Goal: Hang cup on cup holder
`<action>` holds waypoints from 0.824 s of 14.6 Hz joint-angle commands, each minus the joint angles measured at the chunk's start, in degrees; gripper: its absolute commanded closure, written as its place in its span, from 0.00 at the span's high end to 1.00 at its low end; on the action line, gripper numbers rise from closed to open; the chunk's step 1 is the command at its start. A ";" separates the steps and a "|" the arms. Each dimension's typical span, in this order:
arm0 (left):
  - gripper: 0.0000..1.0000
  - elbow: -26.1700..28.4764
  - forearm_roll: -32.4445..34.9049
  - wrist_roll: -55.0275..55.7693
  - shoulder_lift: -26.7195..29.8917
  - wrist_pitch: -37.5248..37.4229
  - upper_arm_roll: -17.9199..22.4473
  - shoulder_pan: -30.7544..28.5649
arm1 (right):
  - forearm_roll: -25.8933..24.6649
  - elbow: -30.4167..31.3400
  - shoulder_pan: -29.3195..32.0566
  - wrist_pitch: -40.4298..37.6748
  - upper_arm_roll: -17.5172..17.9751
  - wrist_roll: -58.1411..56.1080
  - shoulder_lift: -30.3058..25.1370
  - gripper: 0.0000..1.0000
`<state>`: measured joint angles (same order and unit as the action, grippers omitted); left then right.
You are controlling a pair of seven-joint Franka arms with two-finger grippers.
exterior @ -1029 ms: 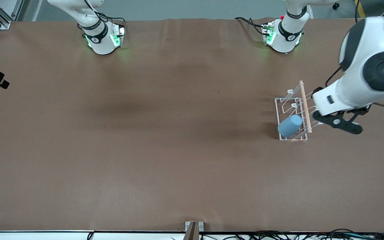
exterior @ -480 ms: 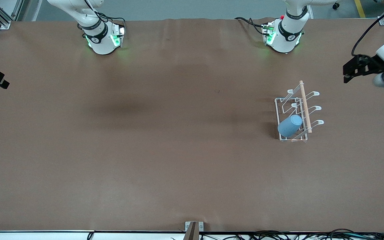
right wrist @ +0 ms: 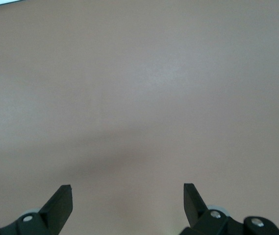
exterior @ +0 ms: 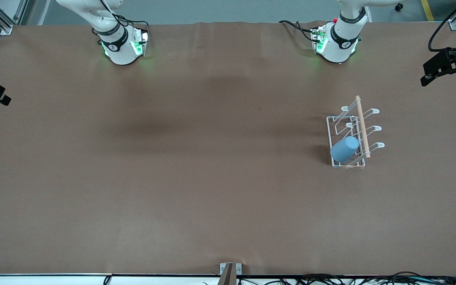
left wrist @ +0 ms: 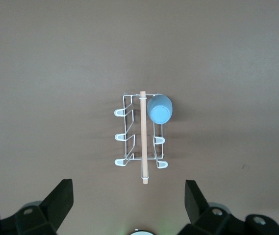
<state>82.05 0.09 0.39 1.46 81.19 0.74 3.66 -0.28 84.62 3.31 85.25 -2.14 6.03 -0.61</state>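
Cup (exterior: 344,149): light blue, hung mouth-down and tilted on a prong of the holder (exterior: 348,136), at the holder's end nearest the front camera, on the side toward the right arm's end of the surface (exterior: 196,178). Left wrist view shows the cup (left wrist: 159,108) bottom-up at one corner of the holder (left wrist: 140,139).

Holder: white wire rack, rectangular base resting on the surface, wooden rod (exterior: 362,126) running along its top. It stands toward the left arm's end of the surface. The other prongs carry nothing.

Left claw (exterior: 447,70): up in the air over the surface, well apart from the holder. Fingers (left wrist: 61,201) spread wide, nothing between them.

Right claw (right wrist: 128,208): seen in the right wrist view and at the left edge of the front view, over bare brown surface. Fingers (right wrist: 61,201) spread wide, holding nothing. Right arm waits.

Surface: brown covering, the bases of two other arms along its edge farthest from the front camera.
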 commanded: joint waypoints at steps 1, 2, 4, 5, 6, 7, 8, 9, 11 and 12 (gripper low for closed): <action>1.00 4.25 -0.71 1.98 2.84 2.21 -0.21 0.20 | 0.19 -0.60 0.03 -0.52 -0.06 0.21 0.17 1.00; 1.00 4.87 -0.71 2.33 3.03 2.83 -0.39 0.20 | 0.19 -0.68 0.03 -0.52 -0.06 0.21 0.17 1.00; 1.00 5.22 -0.53 2.16 2.94 2.66 -0.56 0.11 | 0.19 -0.60 0.03 -0.52 -0.06 0.21 0.17 1.00; 1.00 4.97 -0.18 2.50 2.42 2.66 -0.57 0.03 | 0.19 -0.60 0.03 -0.52 -0.06 0.21 0.17 1.00; 1.00 4.61 -0.09 2.85 1.80 2.84 -0.65 -0.06 | 0.19 -0.60 0.03 -0.52 -0.06 0.21 0.17 1.00; 1.00 4.26 0.00 2.77 1.19 3.10 -0.57 -0.06 | 0.19 -0.60 0.03 -0.52 -0.06 0.21 0.17 1.00; 1.00 3.39 0.00 2.60 0.40 3.36 -0.65 -0.06 | 0.19 -0.60 0.03 -0.61 -0.06 0.21 0.17 1.00; 1.00 2.34 -0.09 2.68 -0.74 3.36 -0.65 -0.15 | 0.19 -0.51 0.03 -0.61 -0.06 0.21 0.17 1.00; 1.00 1.36 -0.44 3.03 -1.81 3.36 -0.65 -0.15 | 0.19 -0.51 0.11 -0.61 -0.06 0.21 0.17 1.00; 1.00 1.36 -0.88 3.47 -2.07 3.54 -0.65 -0.15 | 0.19 -0.51 0.11 -0.61 -0.06 0.21 0.17 1.00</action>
<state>85.22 0.08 2.57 0.70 84.60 0.28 3.71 -0.28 84.62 3.31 85.24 -2.14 6.03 -0.61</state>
